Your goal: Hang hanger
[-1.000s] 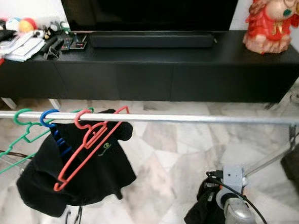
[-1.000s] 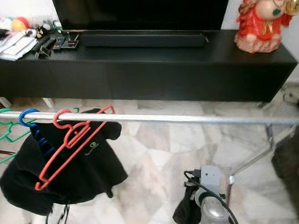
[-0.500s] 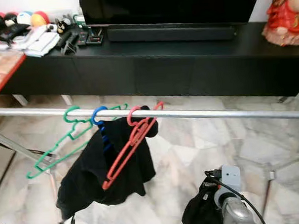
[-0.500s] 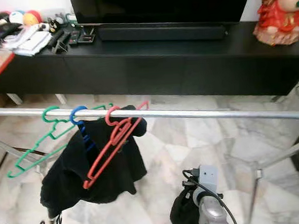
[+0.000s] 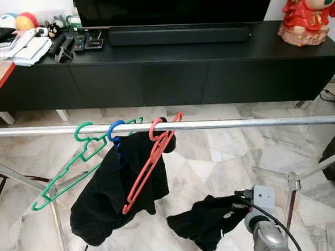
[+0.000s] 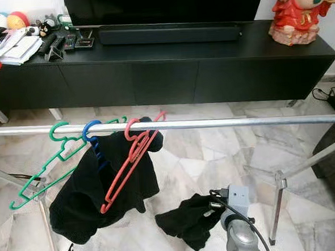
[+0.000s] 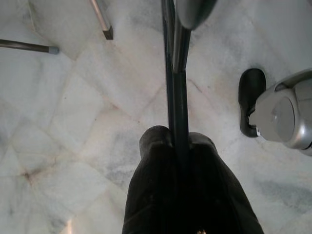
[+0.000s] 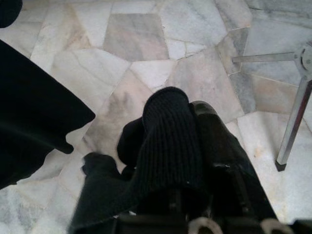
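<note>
We see a long silver rail (image 5: 241,122) spanning the marble floor (image 5: 215,157); on it hang a black garment (image 5: 112,191) and green (image 5: 65,174), blue (image 5: 115,131) and red hanger (image 5: 150,163). Our right gripper (image 8: 195,146), low down, has its jaws clamped on black cloth (image 5: 204,220). Whether the left gripper (image 7: 175,122) jaws are open, we cannot tell.

Hangers (image 5: 152,160) on rail (image 5: 241,122), cabinet (image 5: 170,74) behind

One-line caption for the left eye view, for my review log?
Green hanger, blue hanger with black garment and red hanger on the steel rail; right hand holds black cloth.
</note>
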You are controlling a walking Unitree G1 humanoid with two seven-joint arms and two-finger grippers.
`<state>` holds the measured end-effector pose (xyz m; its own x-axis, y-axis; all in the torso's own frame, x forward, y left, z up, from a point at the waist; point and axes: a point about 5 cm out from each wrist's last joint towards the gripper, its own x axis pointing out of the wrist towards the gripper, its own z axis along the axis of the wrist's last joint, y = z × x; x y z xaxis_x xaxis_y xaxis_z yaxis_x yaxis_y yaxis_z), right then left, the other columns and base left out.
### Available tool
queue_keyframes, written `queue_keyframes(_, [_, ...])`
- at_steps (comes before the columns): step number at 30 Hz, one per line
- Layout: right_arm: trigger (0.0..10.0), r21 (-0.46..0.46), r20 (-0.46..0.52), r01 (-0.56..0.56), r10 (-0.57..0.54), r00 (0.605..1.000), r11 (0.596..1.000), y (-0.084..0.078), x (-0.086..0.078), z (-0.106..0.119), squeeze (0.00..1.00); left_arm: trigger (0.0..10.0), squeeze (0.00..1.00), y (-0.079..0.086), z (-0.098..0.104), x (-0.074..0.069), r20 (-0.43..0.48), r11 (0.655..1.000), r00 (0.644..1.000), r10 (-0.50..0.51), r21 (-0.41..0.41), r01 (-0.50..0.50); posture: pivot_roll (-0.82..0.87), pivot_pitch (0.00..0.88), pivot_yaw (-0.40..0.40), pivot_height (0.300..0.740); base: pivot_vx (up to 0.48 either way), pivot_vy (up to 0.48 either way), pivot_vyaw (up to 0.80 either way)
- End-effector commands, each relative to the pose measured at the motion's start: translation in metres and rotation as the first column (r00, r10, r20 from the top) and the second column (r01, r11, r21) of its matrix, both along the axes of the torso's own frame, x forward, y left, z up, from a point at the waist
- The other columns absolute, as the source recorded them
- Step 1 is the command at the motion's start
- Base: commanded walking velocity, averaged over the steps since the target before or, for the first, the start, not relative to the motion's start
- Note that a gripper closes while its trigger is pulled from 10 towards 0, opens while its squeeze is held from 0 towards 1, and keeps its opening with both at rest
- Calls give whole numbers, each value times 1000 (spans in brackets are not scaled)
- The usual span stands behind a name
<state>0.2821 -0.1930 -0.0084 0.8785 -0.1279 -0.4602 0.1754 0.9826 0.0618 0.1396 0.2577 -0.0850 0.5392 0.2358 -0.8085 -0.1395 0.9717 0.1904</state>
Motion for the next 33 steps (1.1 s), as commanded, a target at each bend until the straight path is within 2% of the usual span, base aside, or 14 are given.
queue_keyframes(1, [10000,-3,4,21,-21,1000,1000,-6,-1,0,0,10000,0,-2,-5,-12,-33,1000,999,4,-12,-5,24,178,-7,740,0,0,0])
queue_keyframes(11, [10000,-20,38,52,-51,998,998,-12,4,7,0,10000,0,-3,-5,-10,-22,1000,1000,2,-24,-3,24,178,-6,740,-24,0,0])
queue_keyframes(13, [10000,-12,79,78,-77,994,997,-14,8,13,0,10000,0,-3,-4,-10,-17,1000,1000,4,-24,-4,22,180,-2,740,-244,0,0])
queue_keyframes(16, [10000,-10,89,84,-82,993,996,-15,9,15,0,10000,0,-3,-4,-10,-13,1000,1000,0,-23,0,21,181,-1,740,-242,0,0])
queue_keyframes(33, [10000,-12,90,86,-85,992,996,-16,9,15,0,10000,0,-7,-3,-4,16,1000,1000,-2,-30,2,24,187,-6,740,-261,0,0])
